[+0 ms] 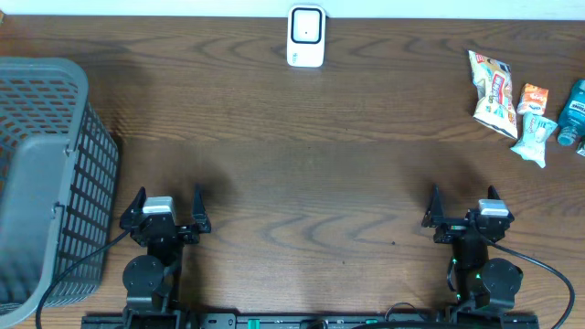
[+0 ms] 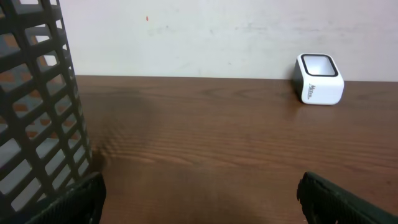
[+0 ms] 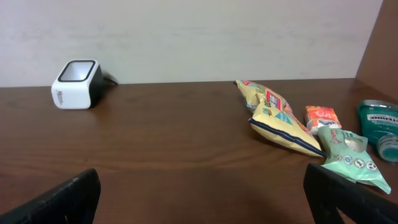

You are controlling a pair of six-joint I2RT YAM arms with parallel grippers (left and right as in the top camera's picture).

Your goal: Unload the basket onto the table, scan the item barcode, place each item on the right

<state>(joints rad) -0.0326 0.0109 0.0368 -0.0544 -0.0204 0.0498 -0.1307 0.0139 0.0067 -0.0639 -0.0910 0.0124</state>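
Observation:
A white barcode scanner [image 1: 305, 37] with a dark window stands at the table's far edge, centre; it also shows in the left wrist view [image 2: 318, 79] and the right wrist view [image 3: 77, 84]. Several items lie at the far right: a yellow snack bag [image 1: 492, 93] [image 3: 277, 118], a small orange packet [image 1: 534, 98] [image 3: 322, 117], a pale green pouch [image 1: 535, 139] [image 3: 349, 157] and a teal bottle [image 1: 573, 111] [image 3: 379, 129]. My left gripper [image 1: 167, 206] [image 2: 199, 202] and right gripper [image 1: 464, 207] [image 3: 202, 199] rest open near the front edge, holding nothing.
A grey mesh basket [image 1: 46, 174] [image 2: 37, 106] fills the left side of the table, close beside my left arm. Dark wooden table [image 1: 302, 174] lies between the grippers and the scanner. A pale wall [image 2: 186, 37] rises behind the far edge.

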